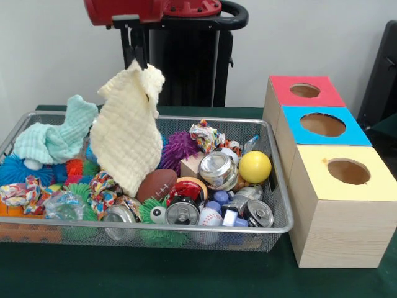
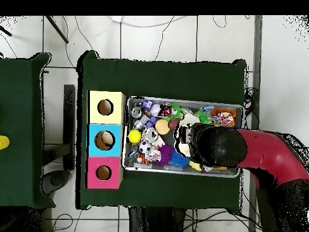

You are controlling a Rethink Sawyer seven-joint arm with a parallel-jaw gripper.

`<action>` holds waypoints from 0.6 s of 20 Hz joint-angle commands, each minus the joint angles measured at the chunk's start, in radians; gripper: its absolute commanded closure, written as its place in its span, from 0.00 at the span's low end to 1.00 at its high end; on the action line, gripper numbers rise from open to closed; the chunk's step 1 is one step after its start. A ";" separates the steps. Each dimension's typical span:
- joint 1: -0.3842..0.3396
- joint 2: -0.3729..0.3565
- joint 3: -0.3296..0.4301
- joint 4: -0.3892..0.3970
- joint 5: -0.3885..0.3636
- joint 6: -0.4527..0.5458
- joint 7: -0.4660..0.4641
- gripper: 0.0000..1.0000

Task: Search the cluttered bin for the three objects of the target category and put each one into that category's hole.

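The wire mesh bin [image 1: 186, 230] sits on the green table, full of mixed clutter; it also shows in the overhead view [image 2: 181, 101]. My gripper [image 1: 140, 59] hangs above the bin's middle, shut on the top corner of a cream waffle cloth [image 1: 127, 139]. The cloth hangs lifted, with its lower end over the clutter. A mint green cloth [image 1: 56, 133] lies at the bin's left. Three wooden boxes with round holes stand right of the bin: red top [image 1: 304, 90], blue top [image 1: 322, 124], yellow top [image 1: 347, 174]. In the overhead view the gripper's body hides its fingers.
The bin holds a yellow ball [image 1: 255, 166], a small football [image 1: 156, 184], several crushed cans [image 1: 218, 171], a purple spiky ball [image 1: 180, 148], a baseball [image 1: 209, 217], rope toys and wrappers. The robot's black pedestal [image 1: 186, 68] stands behind the bin.
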 commanded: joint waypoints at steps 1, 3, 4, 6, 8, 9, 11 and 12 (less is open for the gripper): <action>-0.054 0.009 0.110 -0.034 -0.018 0.136 -0.286 1.00; -0.060 0.016 0.119 -0.059 -0.026 0.160 -0.294 1.00; -0.062 0.020 0.124 -0.074 -0.031 0.171 -0.298 1.00; -0.064 0.034 0.131 -0.103 -0.042 0.189 -0.304 1.00; -0.067 0.054 0.139 -0.130 -0.053 0.203 -0.312 1.00; -0.067 0.059 0.142 -0.139 -0.058 0.208 -0.313 1.00; -0.069 0.081 0.147 -0.168 -0.069 0.221 -0.322 1.00; -0.071 0.094 0.151 -0.188 -0.074 0.233 -0.332 1.00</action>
